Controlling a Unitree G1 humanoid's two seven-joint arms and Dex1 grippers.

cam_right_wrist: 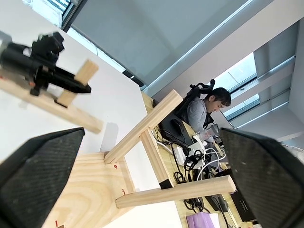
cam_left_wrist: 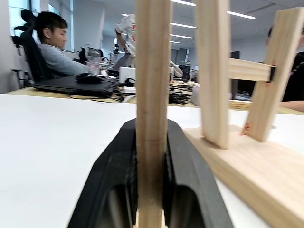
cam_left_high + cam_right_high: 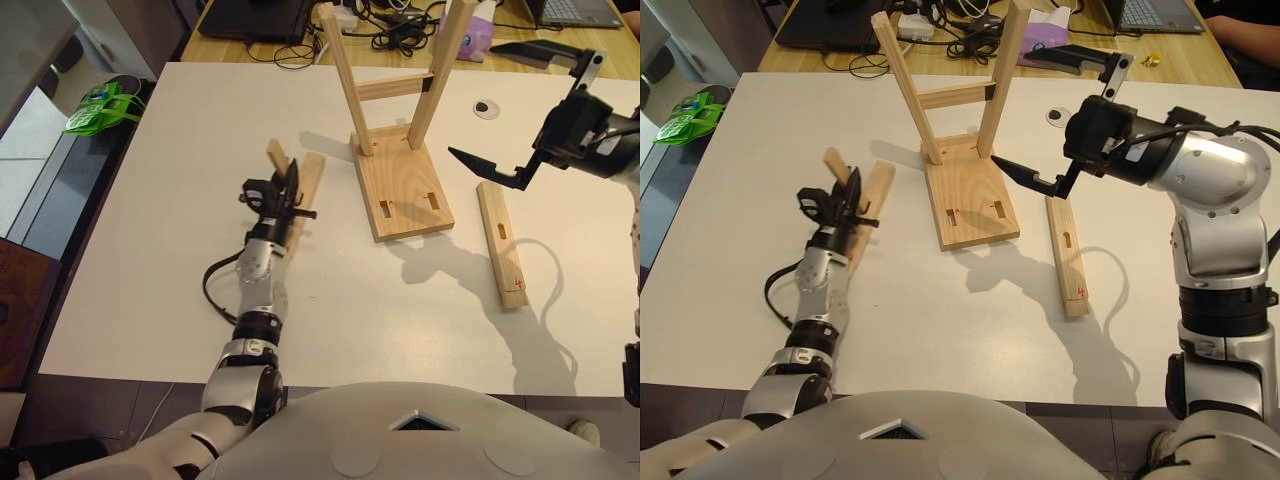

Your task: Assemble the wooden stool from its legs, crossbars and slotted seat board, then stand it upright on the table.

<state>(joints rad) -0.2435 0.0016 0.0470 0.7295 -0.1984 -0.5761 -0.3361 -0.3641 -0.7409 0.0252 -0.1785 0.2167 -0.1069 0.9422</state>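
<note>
The slotted seat board (image 3: 405,190) lies flat mid-table with two legs (image 3: 345,70) standing up from its far end, joined by a crossbar (image 3: 390,88). Left of it a loose leg (image 3: 308,185) lies on the table with a short crossbar (image 3: 277,155) sticking up from it. My left gripper (image 3: 290,192) is low over that leg and shut on the crossbar (image 2: 152,118). Another leg (image 3: 502,245), slotted, lies to the board's right. My right gripper (image 3: 471,98) hangs wide open just right of the standing legs, holding nothing; its fingers (image 1: 38,175) frame the stool frame (image 1: 142,137).
A small white round object (image 3: 485,107) with a black spot sits on the table behind the right gripper. A wooden desk (image 3: 230,45) with laptops, cables and a purple pack abuts the far edge. A green bag (image 3: 100,105) lies off the table's left side.
</note>
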